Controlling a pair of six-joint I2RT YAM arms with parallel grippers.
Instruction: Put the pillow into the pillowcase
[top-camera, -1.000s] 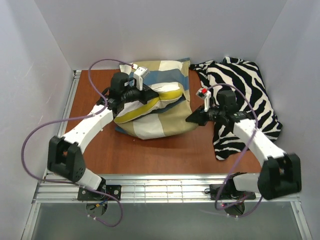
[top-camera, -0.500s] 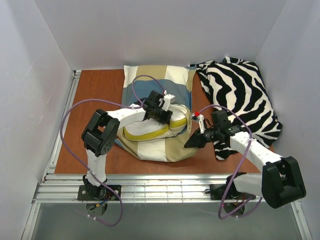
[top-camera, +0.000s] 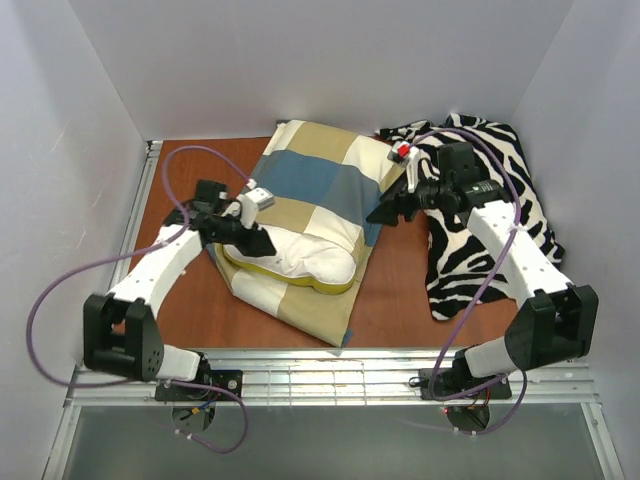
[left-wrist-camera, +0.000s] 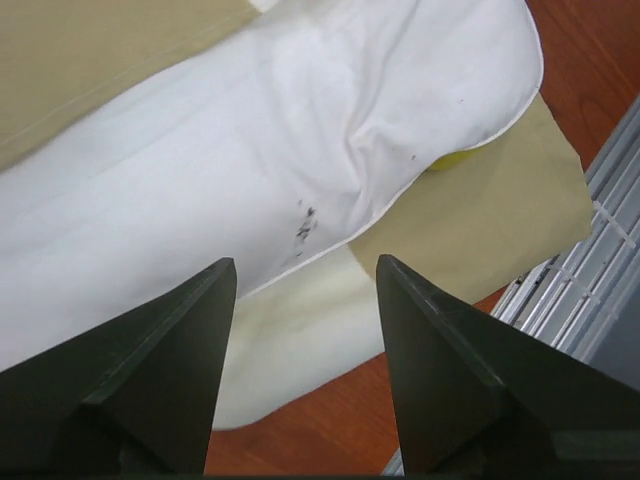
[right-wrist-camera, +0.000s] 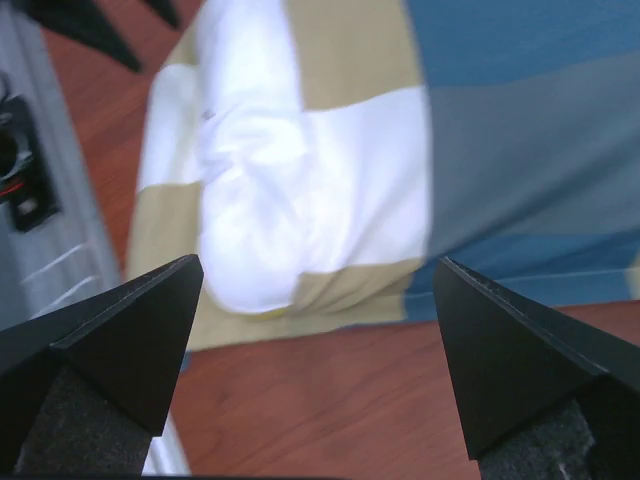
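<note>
Since the earlier frames the pillowcase (top-camera: 312, 180) has swung from square-on to diagonal. The L arm has pulled back to the L side, the R arm has gone up to the far R corner, and both pincers have gone from closed to parted.

1. L pincer (top-camera: 262, 243): jaws apart, nothing between them. In the wrist view the L pincer (left-wrist-camera: 305, 262) hangs above the pillow (left-wrist-camera: 250, 170), which sits directly ahead of and below the tips.
2. R pincer (top-camera: 383, 213): jaws spread wide, holding nothing. Seen from its wrist, the R pincer (right-wrist-camera: 318, 262) sits over the worktop (right-wrist-camera: 330, 400), with the pillowcase (right-wrist-camera: 520, 100) just ahead of the tips.
3. Pillow (top-camera: 310, 262): soft, plain white, creased, a few dark specks, yellow edge on the near side. It rests on the lower layer of the pillowcase, immed. R of the L pincer and well apart from the R pincer.
4. Tan fabric runs along the pillow's far edge. How deep it is tucked in: cannot tell.
5. Pillowcase: blue, tan and cream check blocks. A tan corner (left-wrist-camera: 480, 210) sticks out past the pillow.
6. Zebra cloth (top-camera: 480, 180): behind the R pincer, under the R arm.
</note>
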